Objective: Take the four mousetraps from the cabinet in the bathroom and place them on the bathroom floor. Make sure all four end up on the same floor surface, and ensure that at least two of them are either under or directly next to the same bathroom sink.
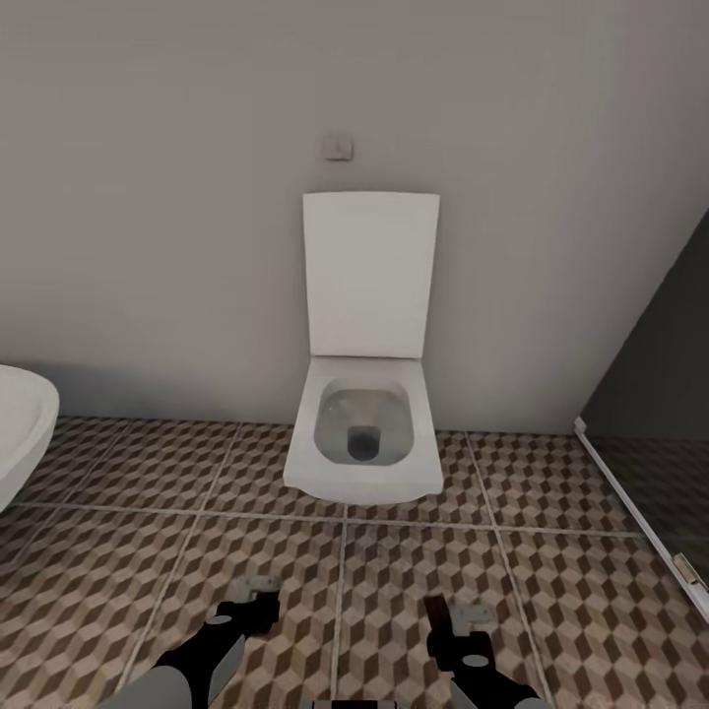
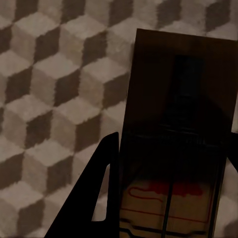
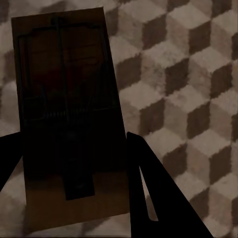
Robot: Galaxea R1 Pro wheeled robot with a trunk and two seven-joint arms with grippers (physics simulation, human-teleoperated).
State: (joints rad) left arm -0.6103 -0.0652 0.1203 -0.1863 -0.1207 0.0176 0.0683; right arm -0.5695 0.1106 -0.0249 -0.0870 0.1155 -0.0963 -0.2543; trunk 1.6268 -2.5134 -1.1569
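Each gripper holds a mousetrap over the bathroom floor (image 1: 551, 591) of cube-pattern tiles. In the left wrist view a mousetrap (image 2: 173, 148), a tan board with dark wire and a red mark, lies between the dark fingers (image 2: 94, 198) of my left gripper (image 2: 174, 141), which is shut on it. My right gripper (image 3: 72, 136) is shut on a second mousetrap (image 3: 69, 114), in shadow. In the head view the left gripper (image 1: 254, 596) and right gripper (image 1: 455, 625) hover low at the bottom, in front of the toilet. The cabinet is out of view, and the sink is partly in view at the left edge.
A white toilet (image 1: 364, 433) with its lid up stands against the grey wall straight ahead. A white rounded fixture (image 1: 20, 433) juts in at the left edge. A dark glass panel with a white frame (image 1: 640, 502) runs along the right.
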